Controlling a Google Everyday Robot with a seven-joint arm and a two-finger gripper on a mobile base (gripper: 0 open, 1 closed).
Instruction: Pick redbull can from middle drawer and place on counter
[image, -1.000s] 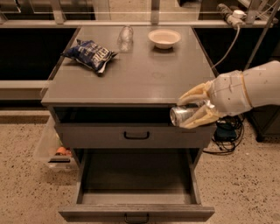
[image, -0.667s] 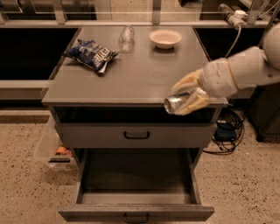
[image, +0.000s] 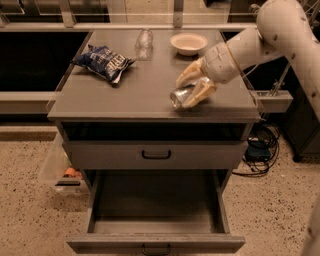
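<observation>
The redbull can (image: 180, 95) is a small silver can, tilted on its side between the fingers of my gripper (image: 192, 86). The gripper is shut on it and holds it low over the front right part of the grey counter (image: 125, 95). I cannot tell whether the can touches the surface. The arm reaches in from the upper right. The middle drawer (image: 155, 243) is pulled out at the bottom of the view, and its dark floor is bare.
A blue-and-white snack bag (image: 104, 62) lies at the counter's left. A clear plastic bottle (image: 144, 40) and a white bowl (image: 188, 43) stand at the back. A shut drawer (image: 156, 155) sits above the open one. Cables (image: 260, 150) lie on the floor at right.
The gripper has carried the can farther back and to the left, from in front of the cabinet's right front edge to over the counter top.
</observation>
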